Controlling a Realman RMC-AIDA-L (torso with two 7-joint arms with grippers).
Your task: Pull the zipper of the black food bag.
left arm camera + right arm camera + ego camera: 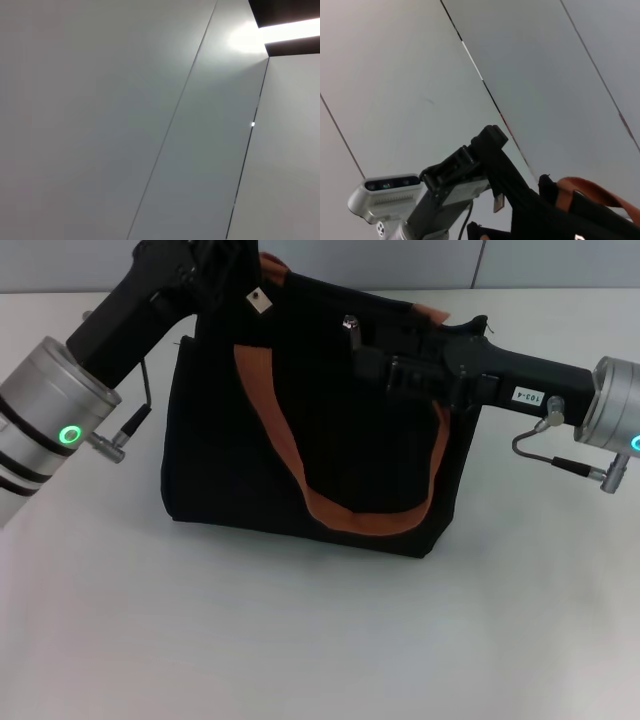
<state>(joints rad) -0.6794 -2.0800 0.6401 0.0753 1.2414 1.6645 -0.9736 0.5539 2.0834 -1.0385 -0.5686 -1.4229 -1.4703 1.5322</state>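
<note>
The right gripper reaches in from the right across the top of the black food bag, its dark fingers sitting just beside and below the zipper, a small silver tab that stands up from the black zip line along the bag's top edge. Black fingers against black cloth are hard to make out; the jaws are about half open and still opening, but I cannot tell whether they touch the tab. The left gripper comes in from the left at the bag's upper left corner, near the small pale tag; the right wrist view shows this gripper pressed against the bag's black cloth there, which looks like a hold on the corner, though its finger spread is hidden. The left wrist view shows only bare wall panels. The bag stands upright on the white table, with a rust-orange handle drooping down its front face. The bag looks soft and light, likely to slump or slide when pulled, so the corner should be held firm. The tab is small, hard and probably slippery; the best hold is flat across its length, pulling along the zip line, not upward.
</note>
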